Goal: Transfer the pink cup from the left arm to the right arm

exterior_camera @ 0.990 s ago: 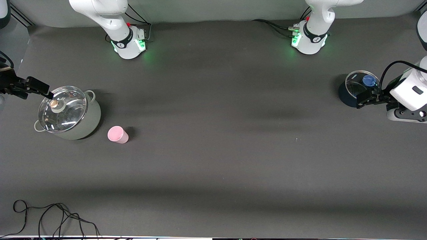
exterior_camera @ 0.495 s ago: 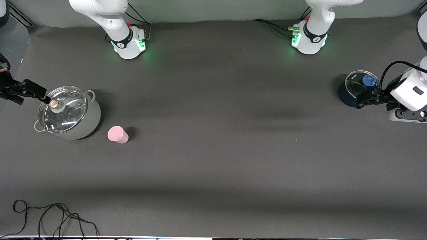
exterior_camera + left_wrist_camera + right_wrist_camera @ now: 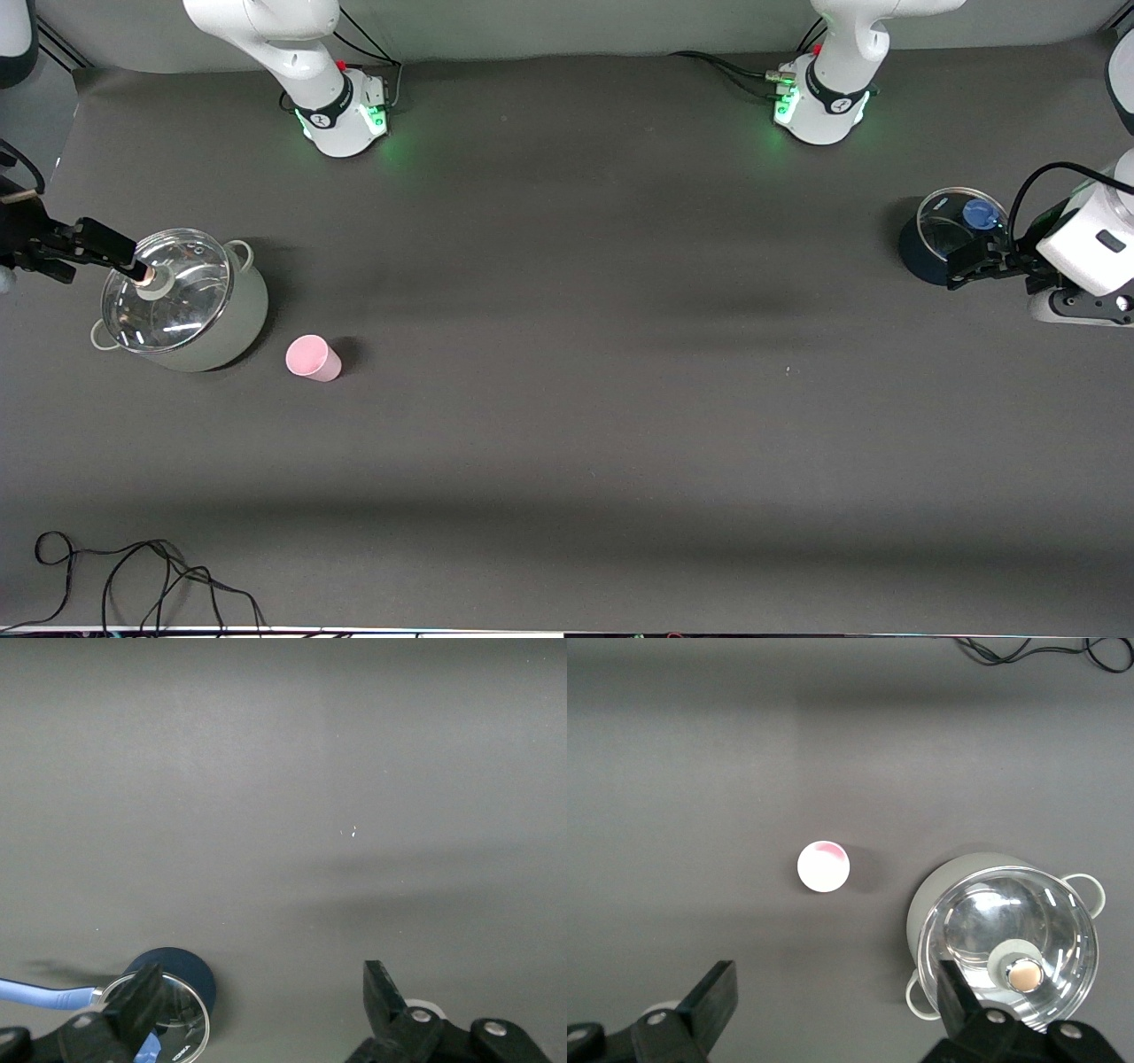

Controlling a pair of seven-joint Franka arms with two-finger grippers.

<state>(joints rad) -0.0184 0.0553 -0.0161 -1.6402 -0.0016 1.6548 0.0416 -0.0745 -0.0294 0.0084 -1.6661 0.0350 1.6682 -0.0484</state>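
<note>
Cup check: pink cup stands on end on the table, long axis vertical, just beside the pot and a little nearer the front camera, at my right arm's end. My right gripper hovers high up near the pot, fingers spread, nothing in them. The cup is near it, toward the table's middle. My left gripper waits by the dark bowl, released too, well apart from the cup. Dark, flat mat with plenty of room around the cup. This could be a cup awaiting pickup, or one passed across and set down.
</note>
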